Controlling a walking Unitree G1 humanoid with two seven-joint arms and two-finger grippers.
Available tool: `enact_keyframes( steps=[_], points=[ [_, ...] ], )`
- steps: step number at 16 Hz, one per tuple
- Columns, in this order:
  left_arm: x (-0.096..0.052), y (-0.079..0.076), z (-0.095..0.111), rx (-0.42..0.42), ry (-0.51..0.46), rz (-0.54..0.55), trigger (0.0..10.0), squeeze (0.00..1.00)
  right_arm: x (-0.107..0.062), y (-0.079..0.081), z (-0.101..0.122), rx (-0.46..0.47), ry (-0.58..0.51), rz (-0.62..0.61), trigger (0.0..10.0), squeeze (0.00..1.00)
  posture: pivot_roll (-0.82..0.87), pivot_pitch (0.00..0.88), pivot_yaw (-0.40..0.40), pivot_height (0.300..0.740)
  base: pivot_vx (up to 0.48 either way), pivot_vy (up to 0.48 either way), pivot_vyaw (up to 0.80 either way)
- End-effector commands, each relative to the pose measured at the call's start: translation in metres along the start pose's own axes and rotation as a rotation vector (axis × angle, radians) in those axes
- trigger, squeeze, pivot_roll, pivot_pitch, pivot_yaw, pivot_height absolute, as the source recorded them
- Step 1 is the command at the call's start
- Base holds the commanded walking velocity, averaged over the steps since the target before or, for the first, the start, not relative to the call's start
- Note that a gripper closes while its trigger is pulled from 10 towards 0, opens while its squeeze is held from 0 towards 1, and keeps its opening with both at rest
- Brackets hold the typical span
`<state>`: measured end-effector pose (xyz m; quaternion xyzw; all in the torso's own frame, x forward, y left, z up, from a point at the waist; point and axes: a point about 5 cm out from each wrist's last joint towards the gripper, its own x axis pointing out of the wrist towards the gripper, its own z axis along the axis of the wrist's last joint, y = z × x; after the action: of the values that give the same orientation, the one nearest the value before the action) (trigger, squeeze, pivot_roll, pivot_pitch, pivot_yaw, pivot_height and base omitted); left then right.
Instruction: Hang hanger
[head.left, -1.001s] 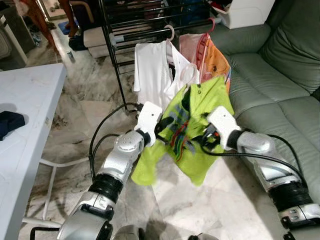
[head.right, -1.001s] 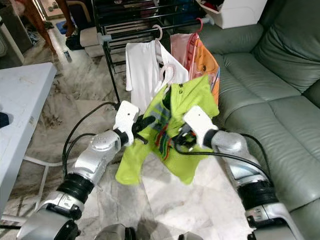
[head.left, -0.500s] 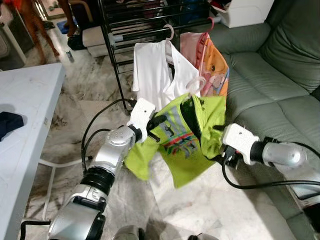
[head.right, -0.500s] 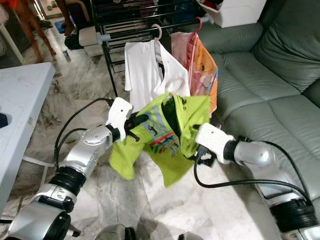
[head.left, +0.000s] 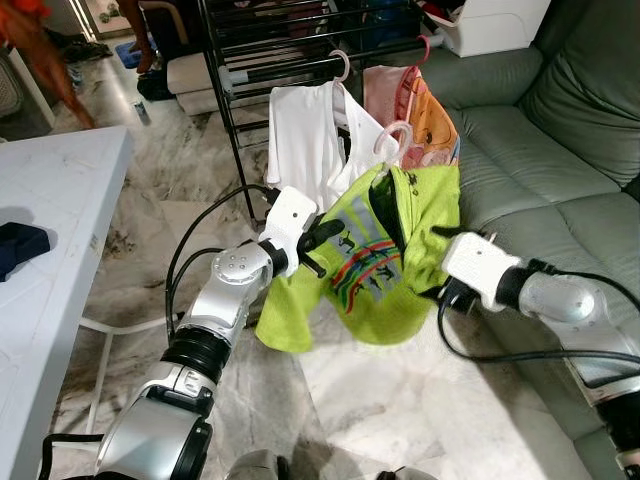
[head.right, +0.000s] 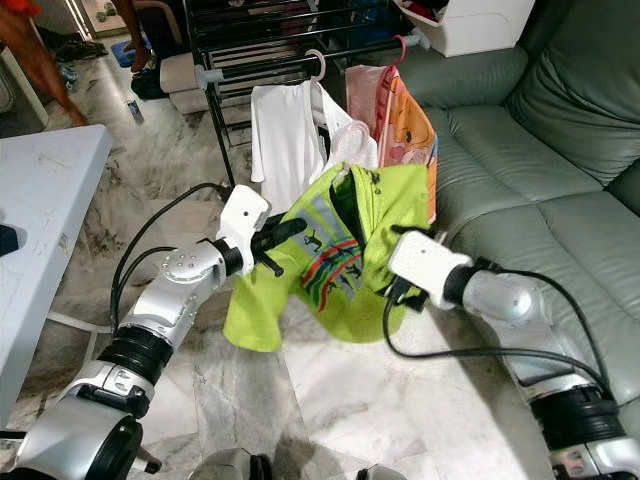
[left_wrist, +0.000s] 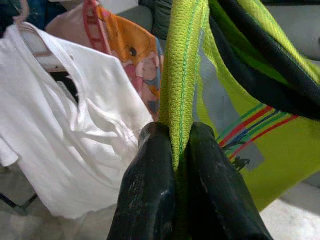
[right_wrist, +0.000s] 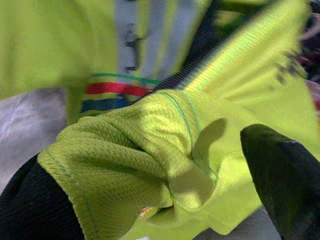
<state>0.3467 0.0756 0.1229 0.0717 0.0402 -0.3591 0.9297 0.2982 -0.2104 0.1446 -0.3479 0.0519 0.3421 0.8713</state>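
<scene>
At 12 o'clock, my left gripper (left_wrist: 181, 150) pinches the green shirt (head.left: 372, 268); right gripper (right_wrist: 165, 190) grips its bunched hem.

White hanger (head.left: 392, 140) carrying a lime-green shirt (head.left: 375, 265) with rainbow stripes, spread between left gripper (left_wrist: 176, 150), pinching one shoulder, and right gripper (right_wrist: 165, 200), open around the other side.

My left arm reaches up from the lower left, its left gripper (left_wrist: 182, 150) pinched tight at frame centre. My right arm stretches in from the right edge, right gripper (right_wrist: 150, 180) clamped closed, mid-frame.
</scene>
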Motion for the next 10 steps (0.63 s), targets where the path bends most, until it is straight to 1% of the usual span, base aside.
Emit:
enact_keyframes(
  steps=[1,2,3,4,5,6,7,8,9,10],
  points=[
    [-0.002,0.018,0.015,0.017,-0.061,0.094,0.0,0.00,-0.001,-0.013,-0.002,0.042,-0.009,-0.109,10.0,1.00,-0.06,0.000,0.044,0.740,0.000,0.000,0.00],
    [-0.002,0.022,0.017,-0.009,-0.073,0.130,0.0,0.00,-0.001,-0.023,-0.011,0.174,0.001,-0.229,10.0,1.00,-0.07,0.000,0.044,0.740,0.000,0.000,0.00],
    [-0.002,0.024,0.017,-0.021,-0.078,0.146,0.0,0.00,-0.001,-0.025,-0.019,0.251,0.021,-0.309,10.0,0.00,-0.06,0.000,0.043,0.740,0.000,0.000,0.00],
    [-0.002,0.023,0.017,-0.023,-0.080,0.148,0.0,0.00,-0.001,-0.027,-0.027,0.326,0.045,-0.397,10.0,0.00,-0.06,0.000,0.043,0.740,0.000,0.000,0.00],
    [-0.002,0.023,0.016,-0.022,-0.080,0.147,0.0,0.00,0.000,-0.023,-0.035,0.465,0.051,-0.458,10.0,0.00,-0.06,0.000,0.043,0.740,0.000,0.000,0.00],
    [-0.002,0.023,0.015,-0.023,-0.080,0.149,0.0,0.00,0.004,-0.013,-0.039,0.573,0.048,-0.468,10.0,0.00,-0.06,0.000,0.042,0.740,0.000,0.000,0.00],
    [-0.002,0.023,0.015,-0.023,-0.081,0.151,0.0,0.00,0.007,-0.008,-0.039,0.607,0.047,-0.467,10.0,0.00,-0.06,0.000,0.042,0.740,0.000,0.000,0.00],
    [-0.003,0.022,0.014,-0.026,-0.081,0.150,0.0,0.00,0.013,0.004,-0.034,0.621,0.028,-0.409,10.0,0.00,-0.06,0.000,0.045,0.740,0.000,0.000,0.00],
    [-0.003,0.021,0.014,-0.027,-0.082,0.136,0.0,0.00,0.019,0.019,-0.020,0.612,-0.031,-0.279,10.0,0.00,-0.06,0.000,0.047,0.740,0.000,0.000,0.00],
    [-0.003,0.020,0.015,-0.014,-0.087,0.108,0.0,0.00,0.018,0.023,-0.010,0.572,-0.075,-0.182,10.0,0.00,-0.06,0.000,0.050,0.740,0.000,0.000,0.00]
  ],
)
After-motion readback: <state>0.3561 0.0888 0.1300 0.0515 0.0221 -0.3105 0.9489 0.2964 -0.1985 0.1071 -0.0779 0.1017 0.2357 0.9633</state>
